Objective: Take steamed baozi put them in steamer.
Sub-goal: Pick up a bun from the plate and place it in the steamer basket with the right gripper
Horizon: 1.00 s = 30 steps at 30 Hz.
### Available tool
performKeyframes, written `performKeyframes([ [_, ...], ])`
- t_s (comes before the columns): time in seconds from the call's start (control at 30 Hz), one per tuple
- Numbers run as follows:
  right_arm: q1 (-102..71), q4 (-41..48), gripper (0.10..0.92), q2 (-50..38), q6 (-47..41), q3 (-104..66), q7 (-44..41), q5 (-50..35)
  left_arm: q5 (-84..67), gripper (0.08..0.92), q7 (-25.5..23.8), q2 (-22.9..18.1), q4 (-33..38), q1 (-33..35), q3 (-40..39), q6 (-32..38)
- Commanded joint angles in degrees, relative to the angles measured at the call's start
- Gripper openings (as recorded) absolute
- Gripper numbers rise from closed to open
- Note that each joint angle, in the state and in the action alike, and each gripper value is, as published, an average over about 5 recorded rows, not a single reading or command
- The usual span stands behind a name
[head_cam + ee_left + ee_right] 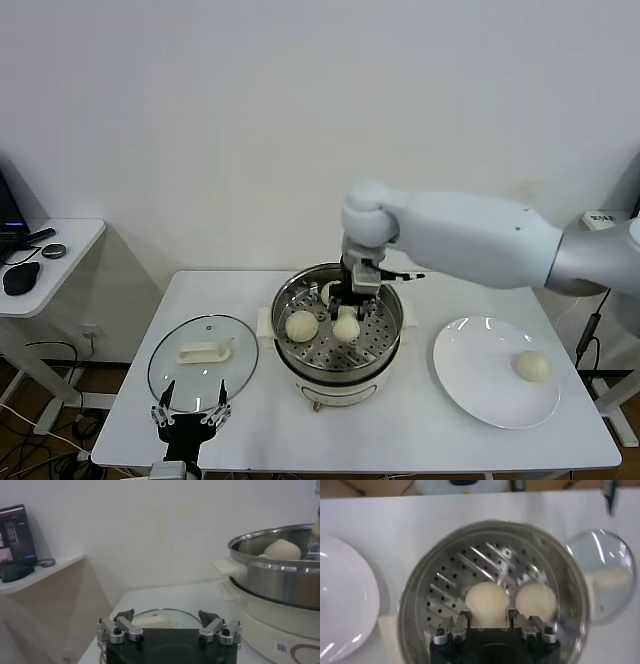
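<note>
right fingers (461,621) clamp baozi (487,602), white table (430,420)

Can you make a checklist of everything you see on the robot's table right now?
Surface: white table, holding the steamer, lid and plate.
Job's things: steamer in the middle with two baozi on its tray, one free and one gripped; a third pale shape behind them is partly hidden. One more baozi waits on the plate.
Clutter: glass lid lying flat left of the steamer.
Grippers: right gripper inside the steamer, shut on a baozi. Left gripper open, low at the table's near left edge by the lid.
Cables: some on the floor at both sides.
Surroundings: side desk at left with a mouse; white wall behind.
</note>
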<state>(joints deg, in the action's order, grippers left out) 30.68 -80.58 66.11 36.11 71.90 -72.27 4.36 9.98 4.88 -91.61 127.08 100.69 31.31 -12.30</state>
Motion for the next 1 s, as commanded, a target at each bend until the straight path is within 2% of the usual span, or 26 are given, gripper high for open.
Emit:
performKeyframes([
  [0.03,-1.30,-2.48,0.458,3.17,3.97,3.34,1.77,4.03,-0.07,0.823,-0.09,0.02,0.12,-0.23,0.06,-0.03],
  [0.57,-0.83,-3.15,0.474,4.28,0.06,4.12,0.88,0.84,-0.42,0.823,-0.47,0.01,-0.11,-1.18,0.07,-0.11],
  [0.83,0.01,-3.87,0.687,1.62,-7.88,3.90,1.38,-2.90,-1.95,0.823,-1.30,0.02,0.43,-1.12,0.53,-0.57],
  [1.0,1.26,-3.57,0.799,-3.08,-9.87,0.87,1.00,-7.23,-2.10,0.823,-1.49,0.05,0.52,-1.13,1.10,-0.74],
])
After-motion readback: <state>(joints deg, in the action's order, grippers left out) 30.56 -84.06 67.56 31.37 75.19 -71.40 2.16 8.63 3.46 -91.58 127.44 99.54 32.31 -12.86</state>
